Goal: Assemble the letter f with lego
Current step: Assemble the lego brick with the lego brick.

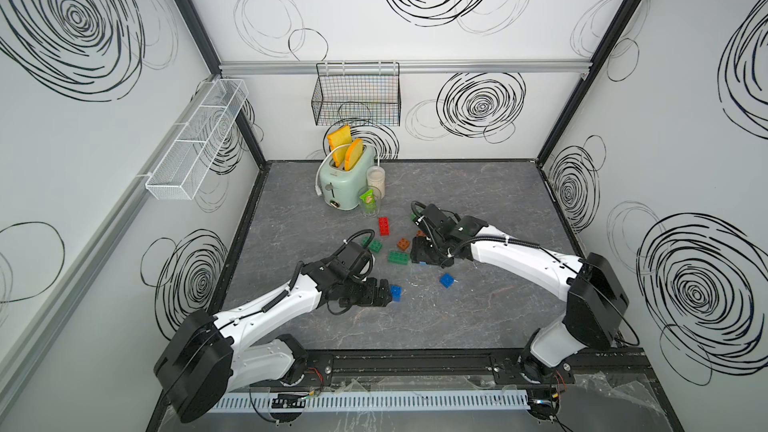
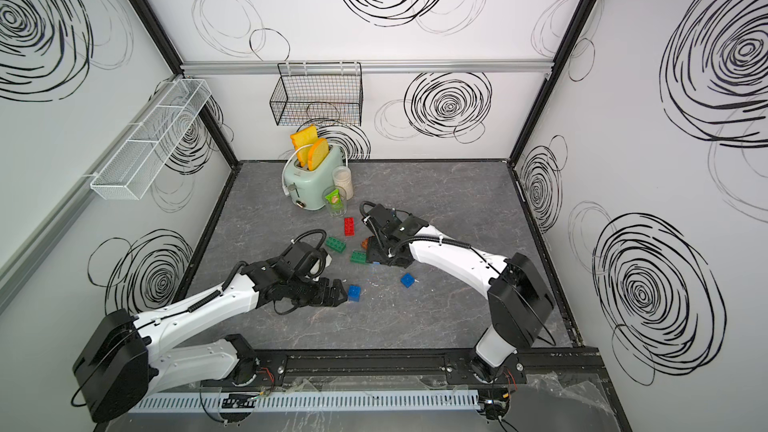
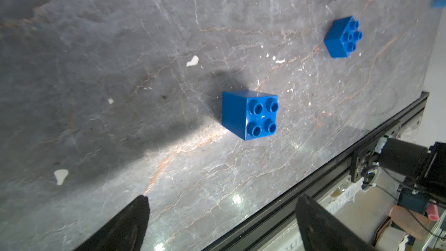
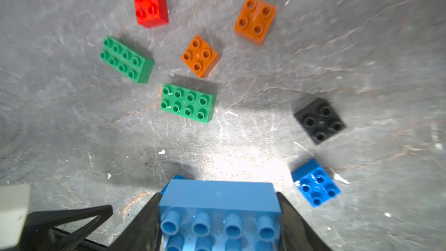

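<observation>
- Jaws of the right gripper (image 4: 218,216) clamp a light blue oblong brick (image 4: 219,194) between them.
- Jaws of the left gripper (image 3: 223,200) gape wide; a dark blue square brick (image 3: 249,114) sits ahead of them, untouched.
- Ahead of the right jaws, a green brick (image 4: 188,103) and a black brick (image 4: 319,120) lie apart.

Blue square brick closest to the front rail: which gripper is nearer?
Left. The left gripper is open, with the blue square brick just ahead of its jaws, untouched. The right gripper, shut on a light blue brick, is farther back.
</observation>
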